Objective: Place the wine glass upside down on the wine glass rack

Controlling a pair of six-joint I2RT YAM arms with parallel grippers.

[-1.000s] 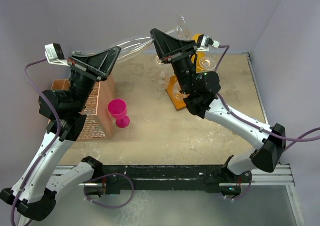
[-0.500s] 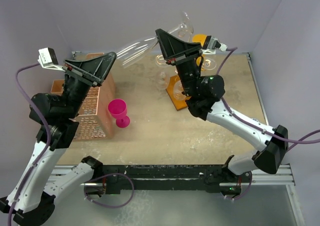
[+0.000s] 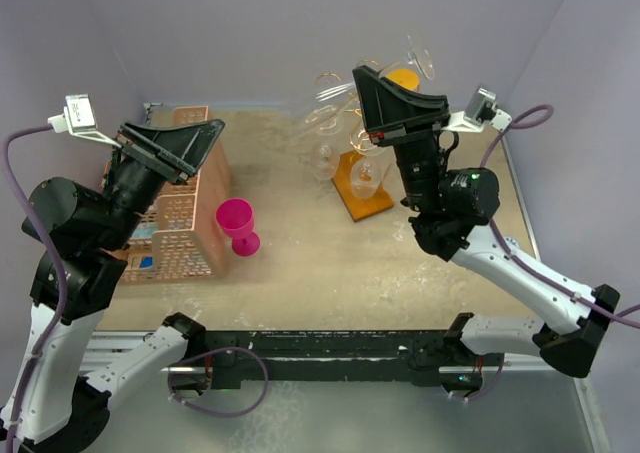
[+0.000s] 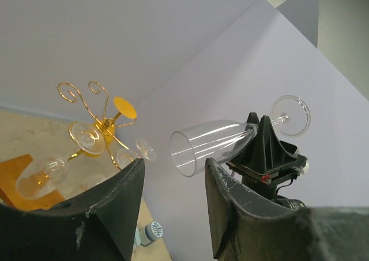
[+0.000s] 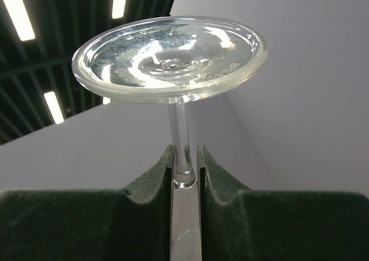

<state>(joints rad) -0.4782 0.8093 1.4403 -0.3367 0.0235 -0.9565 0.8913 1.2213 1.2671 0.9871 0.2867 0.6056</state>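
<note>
A clear, tall wine glass (image 3: 420,59) lies almost level in the air, its stem pinched by my right gripper (image 3: 398,88). In the right wrist view the round foot of the wine glass (image 5: 170,56) stands above the gripper (image 5: 184,169), both pads pressed on the stem. The gold wire wine glass rack (image 3: 355,198), on its orange wooden base, stands just below and left of that gripper, with clear glasses hanging from its arms. My left gripper (image 3: 205,133) is open above the crate with nothing in it. The left wrist view shows the wine glass (image 4: 213,140) beyond its spread fingers (image 4: 109,209), and the rack (image 4: 92,117) further left.
An orange lattice crate (image 3: 180,223) sits at the left under the left arm. A pink plastic goblet (image 3: 237,223) stands upright beside it. Purple walls close the back and the right side, close behind the rack.
My left gripper has opened, let go of the glass bowl and drawn back to the left. The right arm has swung right with the glass, over the rack.
</note>
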